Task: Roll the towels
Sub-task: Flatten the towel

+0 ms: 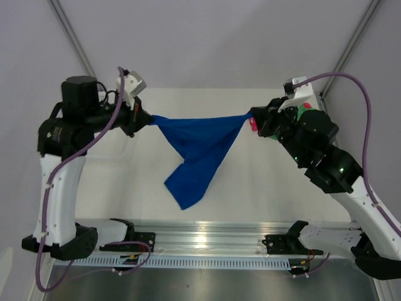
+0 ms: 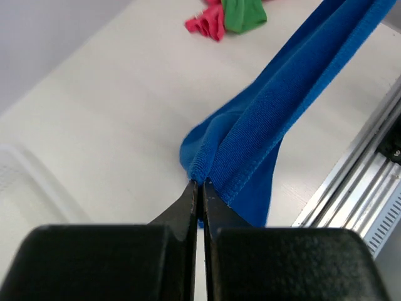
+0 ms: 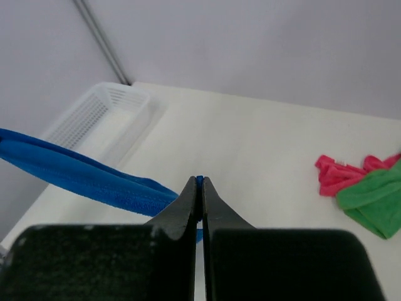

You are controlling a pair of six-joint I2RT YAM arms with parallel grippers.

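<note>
The royal blue towel (image 1: 197, 150) hangs stretched between my two grippers above the table, its loose corner drooping to the table near the front. My left gripper (image 1: 145, 118) is shut on its left corner; in the left wrist view the towel (image 2: 282, 106) runs away from the closed tips (image 2: 199, 183). My right gripper (image 1: 252, 116) is shut on the right corner; the right wrist view shows blue cloth (image 3: 81, 175) pinched at the tips (image 3: 200, 180). The pink-red towel (image 3: 335, 177) and the green towel (image 3: 373, 200) lie crumpled together on the table, also seen in the left wrist view: pink-red (image 2: 207, 24), green (image 2: 243, 14).
A white mesh basket (image 3: 103, 119) stands at the table's left side. An aluminium rail (image 1: 207, 235) runs along the near edge between the arm bases. Tent walls with grey poles (image 1: 69, 37) close the back.
</note>
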